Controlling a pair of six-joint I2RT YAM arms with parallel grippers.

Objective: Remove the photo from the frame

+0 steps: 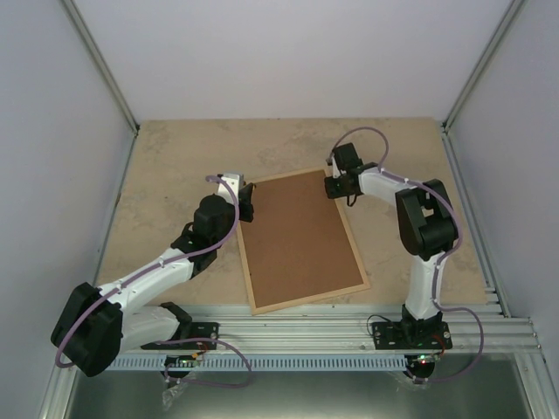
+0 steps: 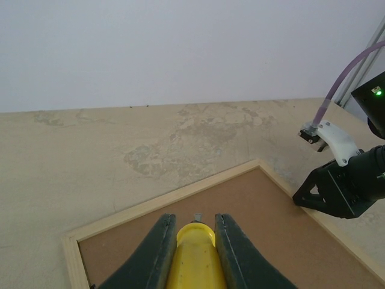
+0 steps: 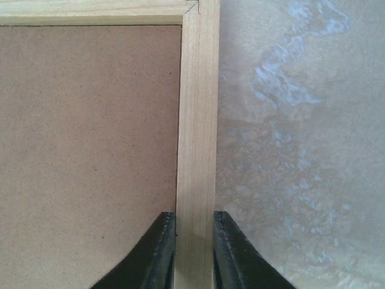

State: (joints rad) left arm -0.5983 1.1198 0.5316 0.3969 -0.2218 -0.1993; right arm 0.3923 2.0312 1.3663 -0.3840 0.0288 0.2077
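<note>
Two right jaws flank a side rail of the frame [image 3: 196, 120]; left jaws hover over its backing [image 2: 271, 241], state unclear.

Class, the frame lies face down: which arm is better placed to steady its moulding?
Right: right fingers flank the frame moulding by the far corner; left fingers sit over the backing board.

- The right gripper [image 3: 194, 241] enters at 6 o'clock, its 2 black fingers [image 3: 157, 253] set against either side of 1 rail of the frame [image 3: 197, 120].
- That pale wood rail runs from 6 to 12 o'clock and meets a 2nd rail in a mitred corner at 12.
- The brown backing board [image 3: 84, 150] fills the 9 o'clock side.
- The marbled beige table [image 3: 301, 150] lies at 3 o'clock.
</note>
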